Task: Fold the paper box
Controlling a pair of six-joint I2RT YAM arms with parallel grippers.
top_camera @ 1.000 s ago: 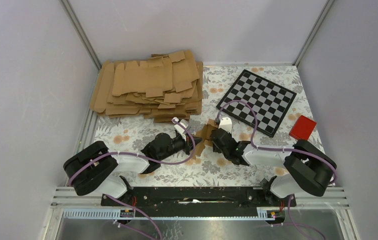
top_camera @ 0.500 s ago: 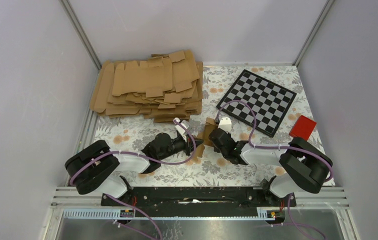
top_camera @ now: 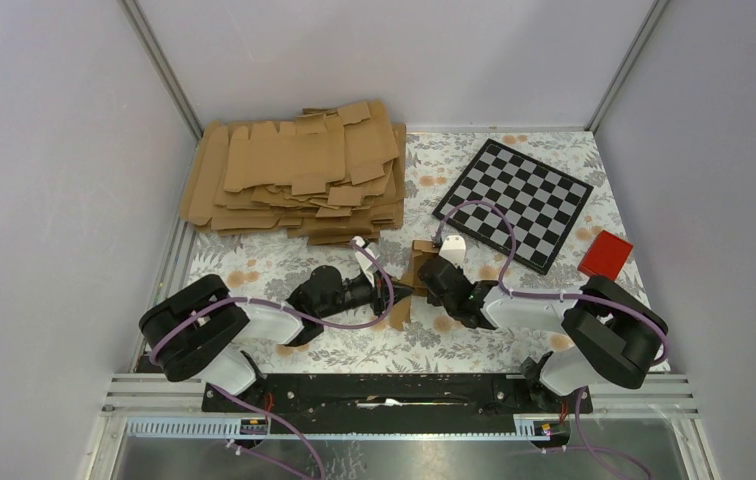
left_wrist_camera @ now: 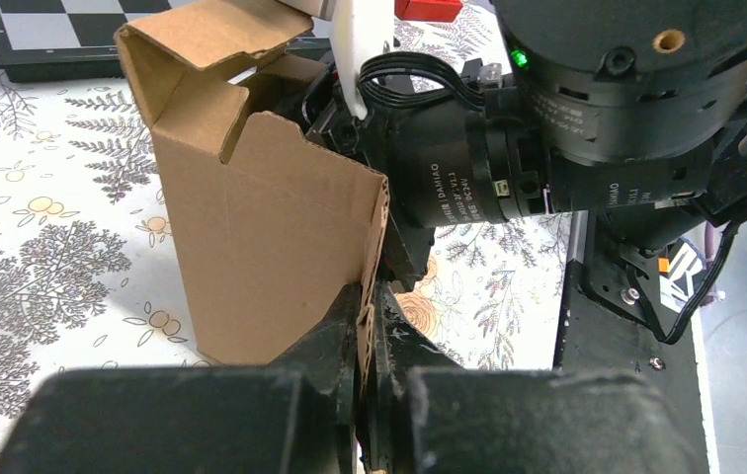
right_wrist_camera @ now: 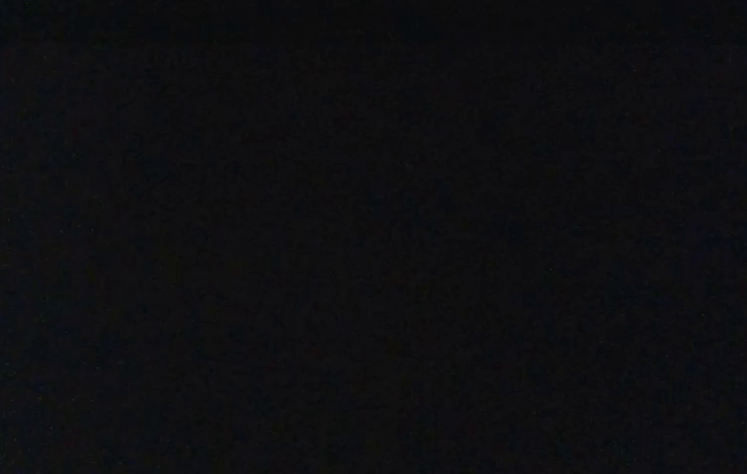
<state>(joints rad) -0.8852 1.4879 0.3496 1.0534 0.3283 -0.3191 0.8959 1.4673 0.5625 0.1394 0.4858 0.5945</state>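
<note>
The paper box (left_wrist_camera: 261, 237) stood upright on the flower-patterned table (top_camera: 254, 265), near the middle of its front half and between the two grippers. It was partly formed: its brown walls made a tall sleeve, and the flaps at its top stood open and bent outward. The left gripper (left_wrist_camera: 368, 321) was clamped tight on the near vertical edge of one wall, low down, with the cardboard pinched between its black fingers (left_wrist_camera: 335, 346). The right gripper (top_camera: 428, 272) sat close against the far side of the box, and its dark wrist housing (left_wrist_camera: 587, 118) filled the space just behind the cardboard in the left wrist view. The box hid its fingertips and the right wrist view was wholly black, so whether it was clenched or released could not be told. At the back left of the table lay a pile of flat cardboard blanks (top_camera: 294, 170). A checkerboard (top_camera: 514, 200) lay at the back right, with a small red block (top_camera: 606, 254) near its right edge.
</note>
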